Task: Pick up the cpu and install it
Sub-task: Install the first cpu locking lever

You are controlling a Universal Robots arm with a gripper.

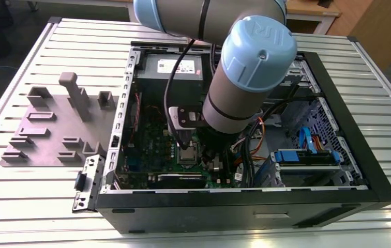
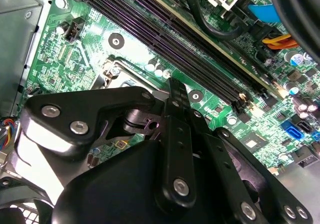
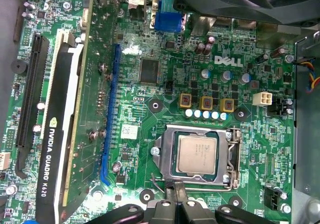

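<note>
Gripper: black linkage arms and bolted finger bars crowd the second wrist view, closest to the lens (image 2: 172, 91); the fingertips lie together, nothing between them, tips just above the green board.
Gripper in the first wrist view: two finger ends (image 3: 174, 191) meet at the edge of the socket frame, just beside the cpu, not clamped on it.
Cpu: pale silver square (image 3: 197, 154) lying flat inside the metal socket frame (image 3: 231, 156) on the board; in the exterior view it is the small grey square (image 1: 189, 153) under the arm's wrist.
Green board: in both wrist views (image 3: 200, 84); the second wrist view shows its long dark memory slots (image 2: 200, 44), with a corner of the socket frame poking out past the linkage, the chip itself hidden there.
Graphics card: standing on edge in a black slot (image 3: 57, 149), well apart from the socket, beside a blue slot (image 3: 107, 114).
Computer case: lying open on its side (image 1: 251, 206) on the slatted desk (image 1: 30, 206); blue cables and a drive bay sit toward the exterior view's right.
Robot arm: grey tube with pale blue caps (image 1: 257, 51) reaching down into the case.
Grey block tray: on the desk at the exterior view's left (image 1: 50, 129), holding upright grey blocks, apart from the case.
</note>
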